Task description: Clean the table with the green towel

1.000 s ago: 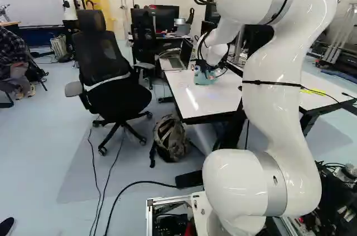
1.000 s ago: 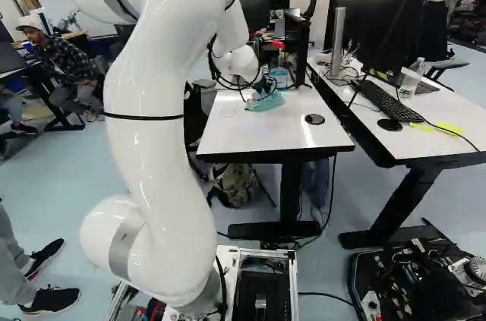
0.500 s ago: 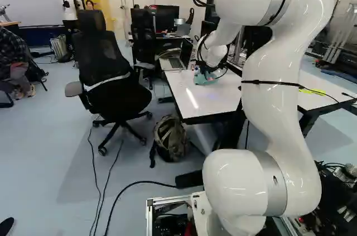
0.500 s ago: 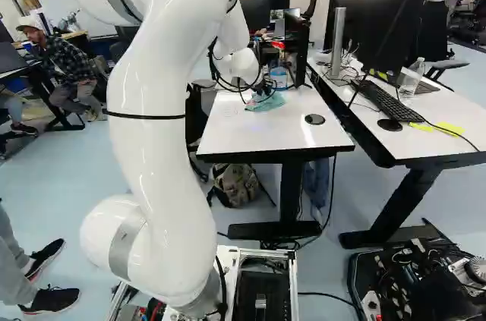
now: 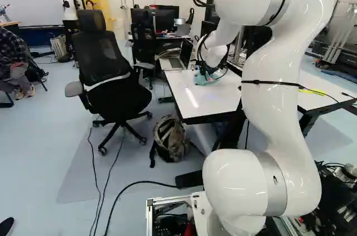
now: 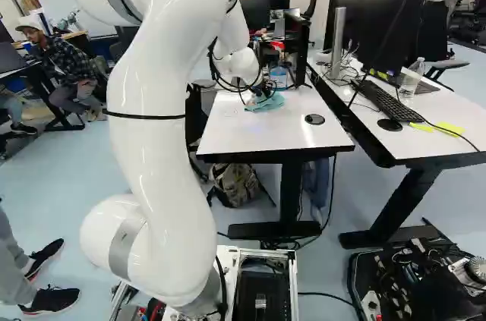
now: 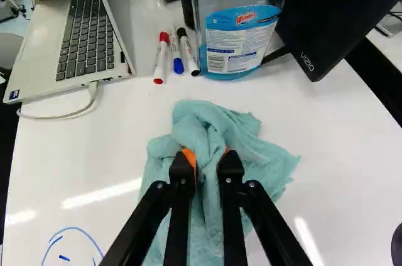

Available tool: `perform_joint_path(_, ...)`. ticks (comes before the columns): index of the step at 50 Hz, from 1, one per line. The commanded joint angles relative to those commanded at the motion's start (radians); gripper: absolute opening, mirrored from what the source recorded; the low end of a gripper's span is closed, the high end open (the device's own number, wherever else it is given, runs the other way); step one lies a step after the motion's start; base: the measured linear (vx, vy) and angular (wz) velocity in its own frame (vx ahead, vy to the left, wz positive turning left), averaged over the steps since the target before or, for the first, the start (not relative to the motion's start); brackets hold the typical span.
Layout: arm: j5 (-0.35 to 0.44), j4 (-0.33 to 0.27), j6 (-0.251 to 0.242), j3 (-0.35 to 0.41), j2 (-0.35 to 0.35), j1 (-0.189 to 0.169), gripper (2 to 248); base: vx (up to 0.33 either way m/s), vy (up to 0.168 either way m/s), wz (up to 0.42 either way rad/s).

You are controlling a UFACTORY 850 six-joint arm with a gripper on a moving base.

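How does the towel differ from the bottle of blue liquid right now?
The towel is crumpled cloth, while the bottle is clear and holds its shape. The towel is pinched in the gripper; the bottle stands upright, clear of it. The towel is plain pale blue-green; the bottle carries a printed label. Both are on the same white table.

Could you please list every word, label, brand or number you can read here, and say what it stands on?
"VIZIO", on the black screen.
"Windex", as far as the blurred red word shows, on the label of the bottle of blue liquid; its smaller print is unreadable.
Too small to read: the sticker and keys on the laptop.
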Motion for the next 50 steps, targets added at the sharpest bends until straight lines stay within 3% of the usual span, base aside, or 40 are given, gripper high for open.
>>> perform_joint_path(33, -0.020, 0.000, 0.000, -0.002, -0.002, 0.001, 51, 0.000, 0.000, 0.000)
perform_joint_path(50, -0.020, 0.000, 0.000, -0.077, -0.058, 0.008, 51, 0.000, 0.000, 0.000)
